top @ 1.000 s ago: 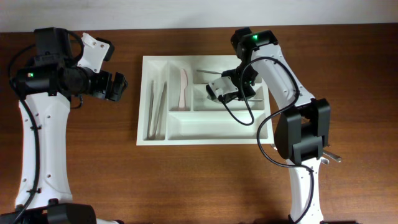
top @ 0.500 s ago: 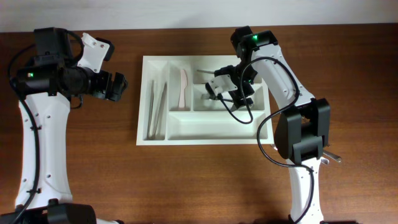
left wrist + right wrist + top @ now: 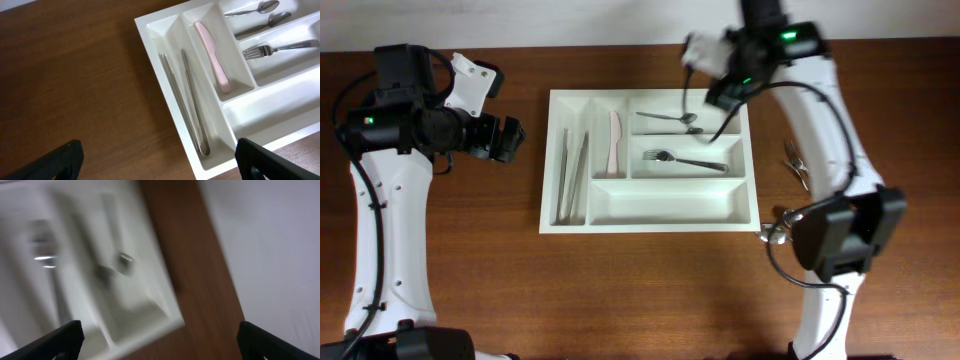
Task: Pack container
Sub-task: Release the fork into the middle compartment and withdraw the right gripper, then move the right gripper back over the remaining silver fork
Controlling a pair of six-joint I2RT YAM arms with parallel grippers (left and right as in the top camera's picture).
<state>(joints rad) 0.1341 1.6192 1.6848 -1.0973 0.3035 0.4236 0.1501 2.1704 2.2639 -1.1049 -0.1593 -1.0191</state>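
Observation:
The container (image 3: 650, 226) is a white compartmented tray in the middle of the table. Tongs (image 3: 570, 175) lie in its left upright slot and a pink knife (image 3: 615, 143) in the slot beside it. Two spoons (image 3: 670, 120) rest in the far crosswise compartment and a fork (image 3: 685, 158) in the middle one. My right gripper (image 3: 725, 92) hovers open over the tray's far right corner, holding nothing; its wrist view is blurred, with the gripper (image 3: 160, 347) over the tray's rim (image 3: 150, 330). My left gripper (image 3: 510, 140) stands open left of the tray, and in its own view the left gripper (image 3: 160, 170) is over bare wood beside the tongs (image 3: 185, 100).
The tray's near crosswise compartment (image 3: 665, 203) holds nothing. A loose metal utensil (image 3: 798, 165) lies on the table right of the tray, and another (image 3: 775, 230) shows partly beside the right arm's base. The table's far edge runs close behind the right gripper.
My right gripper opened, left the fork in the middle compartment, and swung up and away to the tray's far right corner. The left arm has not moved.

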